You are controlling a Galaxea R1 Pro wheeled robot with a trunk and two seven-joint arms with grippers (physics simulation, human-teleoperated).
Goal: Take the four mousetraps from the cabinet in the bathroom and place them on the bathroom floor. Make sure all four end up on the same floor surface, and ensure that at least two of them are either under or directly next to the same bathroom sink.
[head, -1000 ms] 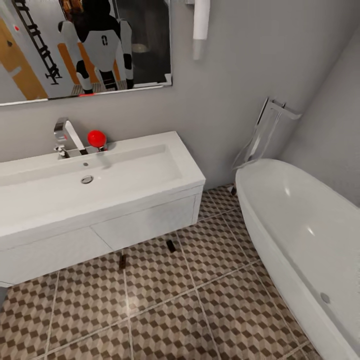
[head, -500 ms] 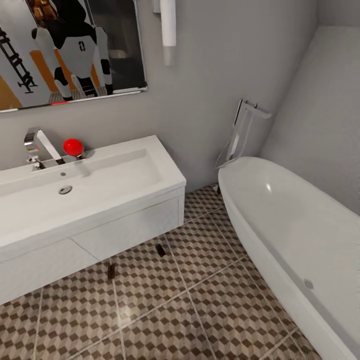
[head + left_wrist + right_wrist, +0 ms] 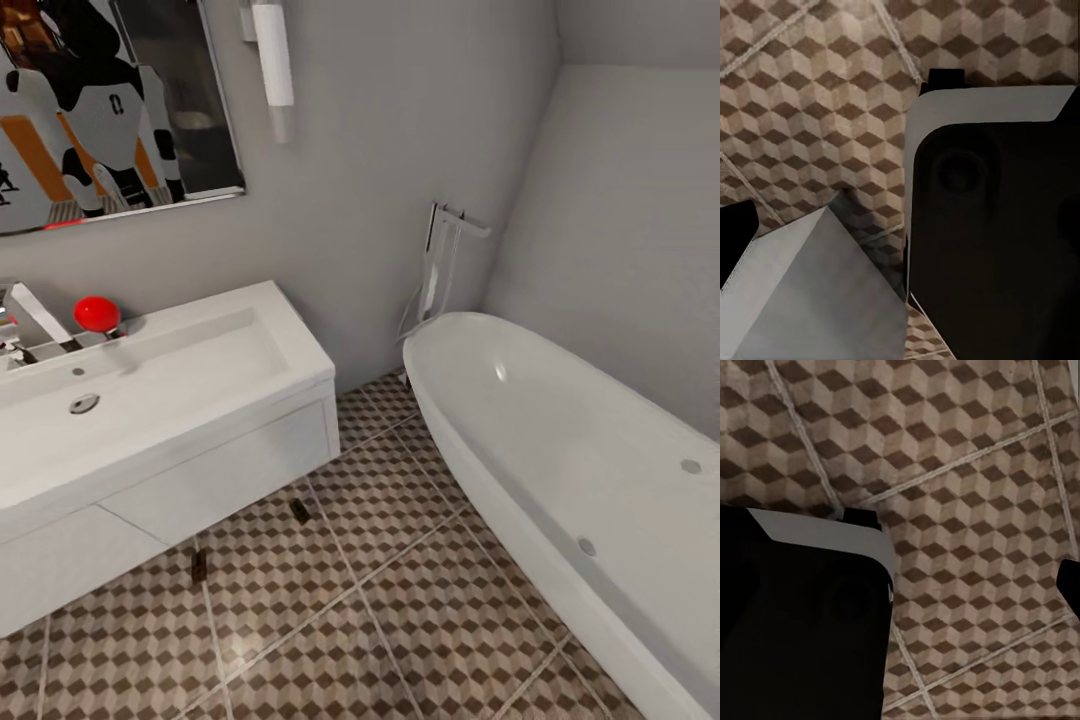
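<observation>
Two mousetraps lie on the bathroom floor [image 3: 400, 600] beside the sink [image 3: 150, 390], one [image 3: 299, 510] just in front of the white vanity's near corner and the other [image 3: 198, 565] a little further along its base, both resting flat on the cube-patterned tiles. Their spot against the foot of the vanity looks deliberate: the task wants at least two traps under or directly next to the same basin, and these two appear to meet that. The other two traps and the cabinet are out of the head camera's frame, so how much remains cannot be judged beyond this pair. A white oval bathtub [image 3: 560, 460] fills the far side of the room, with a chrome floor-standing tap [image 3: 440, 260] at its head. Both wrist cameras look down on patterned tile past dark robot housing; whether the left or right end effector is released or clenched cannot be told from these pictures
</observation>
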